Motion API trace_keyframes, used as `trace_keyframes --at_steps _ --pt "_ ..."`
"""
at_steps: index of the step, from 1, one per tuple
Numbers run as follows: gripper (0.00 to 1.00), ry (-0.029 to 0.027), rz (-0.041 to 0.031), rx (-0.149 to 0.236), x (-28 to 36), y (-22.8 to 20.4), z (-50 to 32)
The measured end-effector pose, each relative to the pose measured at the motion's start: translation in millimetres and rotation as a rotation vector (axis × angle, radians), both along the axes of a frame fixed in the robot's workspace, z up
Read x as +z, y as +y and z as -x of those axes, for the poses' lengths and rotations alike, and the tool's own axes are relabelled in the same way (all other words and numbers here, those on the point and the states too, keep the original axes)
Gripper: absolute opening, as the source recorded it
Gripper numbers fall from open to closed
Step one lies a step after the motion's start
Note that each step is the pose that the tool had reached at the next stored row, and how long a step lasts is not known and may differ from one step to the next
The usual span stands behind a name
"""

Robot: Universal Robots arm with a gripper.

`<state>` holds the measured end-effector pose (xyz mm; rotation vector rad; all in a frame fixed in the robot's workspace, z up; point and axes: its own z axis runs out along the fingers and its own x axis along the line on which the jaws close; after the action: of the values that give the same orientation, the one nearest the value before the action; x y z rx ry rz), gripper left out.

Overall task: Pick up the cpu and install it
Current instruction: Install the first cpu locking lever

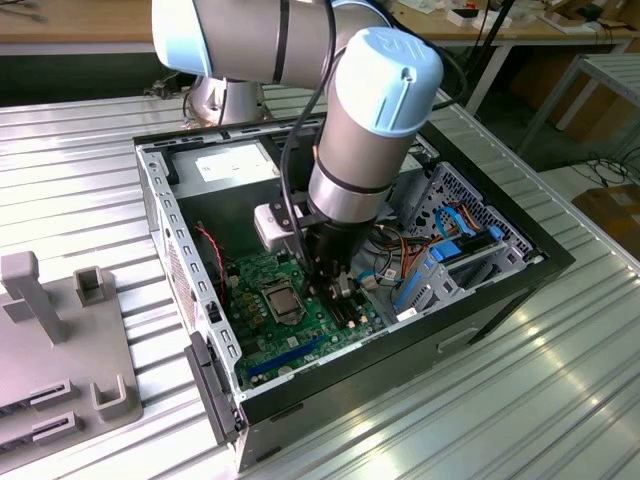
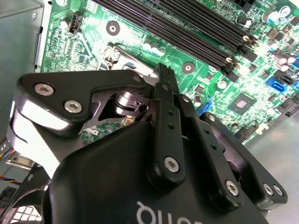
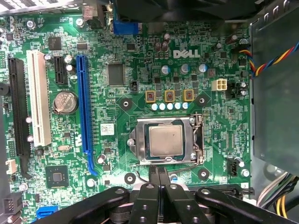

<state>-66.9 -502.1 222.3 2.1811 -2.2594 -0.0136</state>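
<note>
Ribbed metal tabletop (image 1: 560,400) carries an open computer case (image 1: 500,290), its green board (image 3: 140,84) facing up, with a grey fixture (image 1: 60,340) well apart on the exterior view's left. The arm reaches down into the case. In the first wrist view the cpu (image 3: 165,140) lies flat in the metal-framed socket (image 3: 197,140), square to the frame. The gripper (image 3: 158,179) hangs just beside the socket's edge, off the chip, its fingers (image 3: 153,173) pressed together with nothing between them. Judged from this, the chip looks seated; doing the step well means no sideways drag across the socket, and checking that all four edges sit level inside the frame.
</note>
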Motion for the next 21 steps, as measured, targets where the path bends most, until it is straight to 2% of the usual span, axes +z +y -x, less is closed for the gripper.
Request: trace_keyframes --at_steps 8,21 --pt "0.12 -0.0016 -0.0002 0.003 -1.3 -4.4 0.0" --pt "0.12 -0.0021 -0.0003 0.007 -9.5 -5.6 0.0"
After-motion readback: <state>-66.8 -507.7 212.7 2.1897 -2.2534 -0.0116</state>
